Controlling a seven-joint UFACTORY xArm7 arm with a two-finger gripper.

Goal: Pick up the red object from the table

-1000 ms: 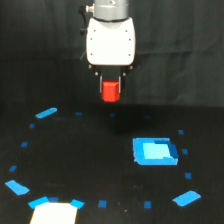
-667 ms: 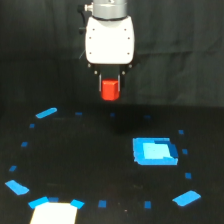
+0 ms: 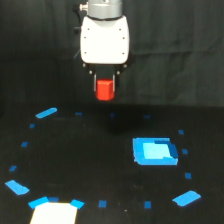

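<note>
Now, hand: the hand [image 3: 105,86] grips the red block [image 3: 105,90] between two dark fingers.
Block position: directly under the white body, clear above the counter [image 3: 75,150].
Key relation: block sits in the grasp already, so only upward room matters.
Shapes: block short, faceted, matte; body smooth and rounded.
Counter: flat black, dotted with blue tape, one bright blue square [image 3: 154,151].
</note>
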